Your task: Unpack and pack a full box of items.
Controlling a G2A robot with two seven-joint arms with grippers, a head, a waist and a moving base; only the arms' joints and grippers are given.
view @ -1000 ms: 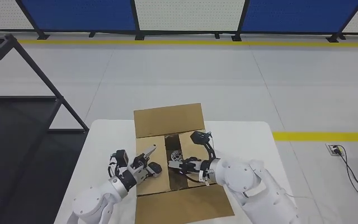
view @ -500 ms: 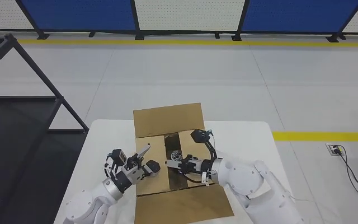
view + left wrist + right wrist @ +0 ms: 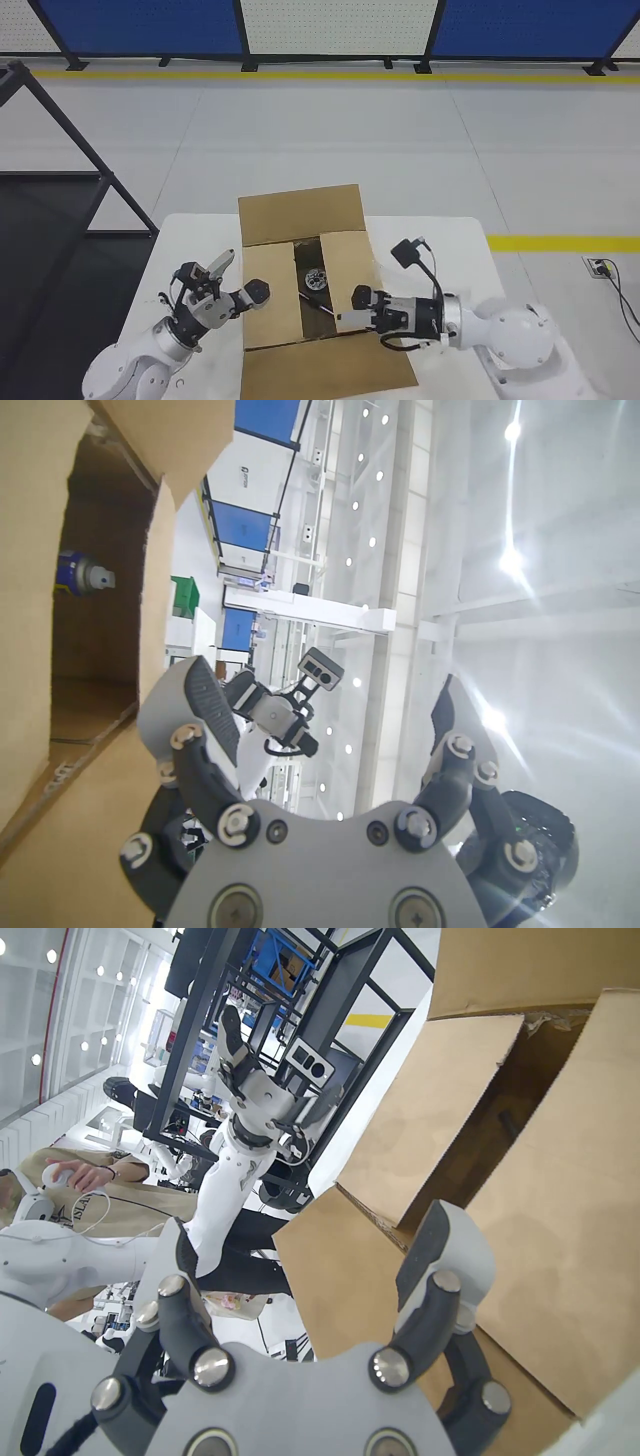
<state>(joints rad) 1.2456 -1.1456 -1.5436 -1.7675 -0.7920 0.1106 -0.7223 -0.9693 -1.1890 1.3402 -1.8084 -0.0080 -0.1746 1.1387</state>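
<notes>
Both arms have pulled back from the cardboard box [image 3: 300, 213]. The left gripper [image 3: 240, 279] has slid left, off the left flap to its outer edge, while the right gripper [image 3: 352, 307] has drawn out of the opening, rightward and nearer, to the right flap's near corner.

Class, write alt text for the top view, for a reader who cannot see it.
A cardboard box sits on a white table, far and near flaps folded out, side flaps leaving a narrow gap onto dark items inside. The open left gripper is at one side flap and the open right gripper at the other.
</notes>
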